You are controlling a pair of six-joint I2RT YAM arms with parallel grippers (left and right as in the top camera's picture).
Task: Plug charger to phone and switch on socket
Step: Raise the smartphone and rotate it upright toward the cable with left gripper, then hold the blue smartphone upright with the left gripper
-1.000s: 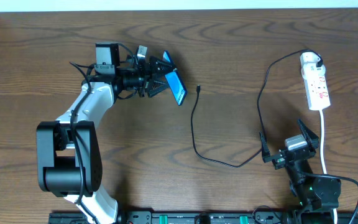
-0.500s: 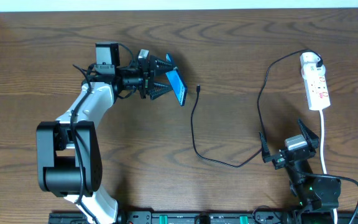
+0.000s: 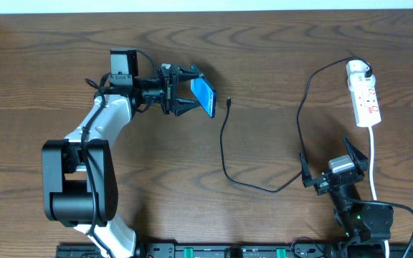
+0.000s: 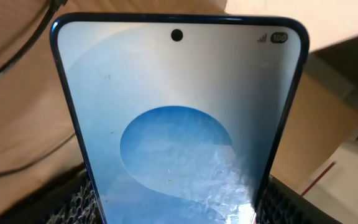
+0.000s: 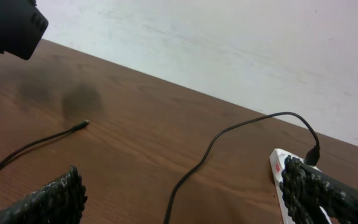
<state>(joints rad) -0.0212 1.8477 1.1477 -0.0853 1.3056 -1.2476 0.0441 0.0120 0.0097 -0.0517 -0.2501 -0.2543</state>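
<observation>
Phone (image 3: 203,95) gripped across its width by left gripper (image 3: 191,91), camera-hole end pointing away from the arm; right gripper (image 3: 330,163) spread wide

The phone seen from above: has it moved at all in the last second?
Yes. The phone, held in the left gripper, has turned with it, nearly in place, measured against the charger's connector tip, which stayed put.
</observation>
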